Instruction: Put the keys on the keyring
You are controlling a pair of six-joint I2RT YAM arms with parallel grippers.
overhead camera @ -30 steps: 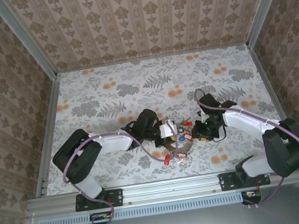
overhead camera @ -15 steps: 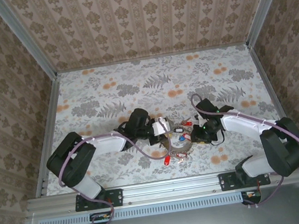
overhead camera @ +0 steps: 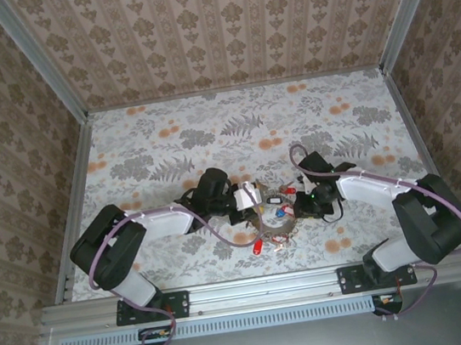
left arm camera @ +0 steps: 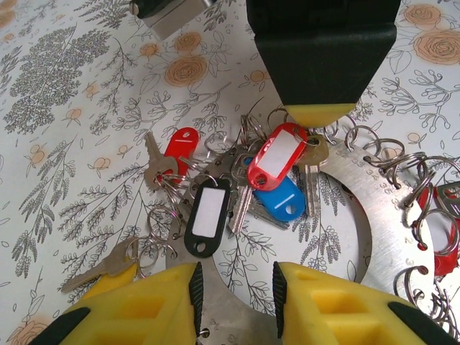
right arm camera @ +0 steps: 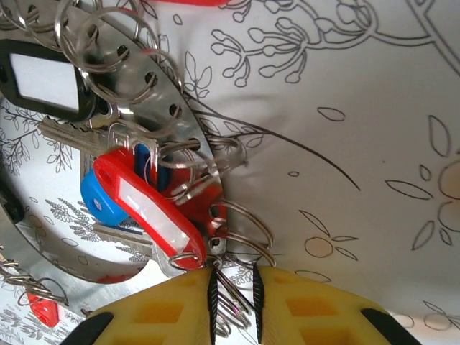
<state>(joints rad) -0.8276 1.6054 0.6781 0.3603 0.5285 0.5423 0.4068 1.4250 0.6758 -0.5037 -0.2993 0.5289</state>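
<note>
So the flat silvery metal keyring (left arm camera: 374, 215) lies on the floral-print table (overhead camera: 208, 133), near the front edge and right between the two arms. The left hand (left arm camera: 236, 296) has its yellow fingers (left arm camera: 144, 305) partly open above the ring's band, so it isn't gripping the ring there. The right hand (right arm camera: 233, 295) sits at the opposite side. Its fingers are nearly together with thin wire split rings (right arm camera: 244, 233) in the narrow gap, but I can't tell if they're actually pinched.

The keys (left arm camera: 237, 205) are piled on and just beside the ring. A red-tagged key (left arm camera: 277, 154) lies over a blue-tagged one (left arm camera: 286, 203), with a black-tagged one (left arm camera: 208, 215) just beside them. A red-headed key (left arm camera: 176, 147) is further out, and a yellow-tagged key (left arm camera: 108, 262) lies by the left finger. More wire loops hang through holes along the ring's outer edge.

Room-wise, the far half of the table is open, and the patterned side walls (overhead camera: 439, 66) are well apart from both arms.
</note>
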